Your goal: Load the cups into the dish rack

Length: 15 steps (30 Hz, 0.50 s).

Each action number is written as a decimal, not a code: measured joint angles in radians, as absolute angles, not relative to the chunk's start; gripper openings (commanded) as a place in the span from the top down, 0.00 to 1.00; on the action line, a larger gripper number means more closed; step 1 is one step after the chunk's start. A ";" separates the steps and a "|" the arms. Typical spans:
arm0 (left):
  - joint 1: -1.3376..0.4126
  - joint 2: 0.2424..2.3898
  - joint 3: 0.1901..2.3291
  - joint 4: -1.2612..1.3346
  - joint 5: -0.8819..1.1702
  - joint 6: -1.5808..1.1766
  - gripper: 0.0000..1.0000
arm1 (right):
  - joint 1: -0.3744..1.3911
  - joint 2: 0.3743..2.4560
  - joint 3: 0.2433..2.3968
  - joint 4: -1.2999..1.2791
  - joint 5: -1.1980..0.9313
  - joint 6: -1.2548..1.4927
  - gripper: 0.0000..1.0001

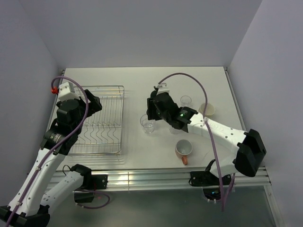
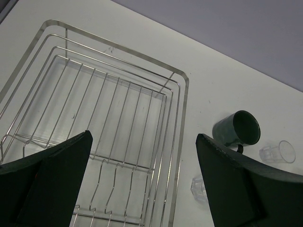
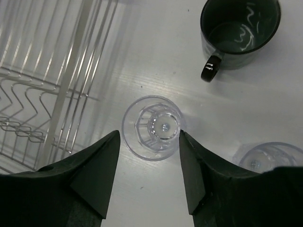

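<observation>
Clear glass tumbler (image 3: 152,127), faceted and upright, sits ahead of right gripper's open jaws, not yet between them; left gripper (image 2: 143,136) gapes wide

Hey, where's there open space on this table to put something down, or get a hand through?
Free: the far table strip between the dish rack and the back wall; the near patch between rack and orange mug; the rack's empty bed. Crowded: under the right arm, among tumblers and black mug.

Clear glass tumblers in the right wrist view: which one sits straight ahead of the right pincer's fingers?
The upright clear glass tumbler nearest the silver wire dish rack; the other tumbler sits to the side of the right pincer, lower right.
</observation>
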<state>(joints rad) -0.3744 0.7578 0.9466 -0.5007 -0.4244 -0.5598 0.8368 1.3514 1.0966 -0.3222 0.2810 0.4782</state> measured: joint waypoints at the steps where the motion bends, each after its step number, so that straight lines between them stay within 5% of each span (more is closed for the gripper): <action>1: -0.374 0.756 0.947 -0.501 -0.424 -0.560 0.01 | 0.849 1.375 1.097 -0.325 0.286 0.478 0.41; 15: -0.374 0.757 0.947 -0.501 -0.424 -0.558 0.01 | 0.982 1.594 1.211 -0.365 0.308 0.478 0.43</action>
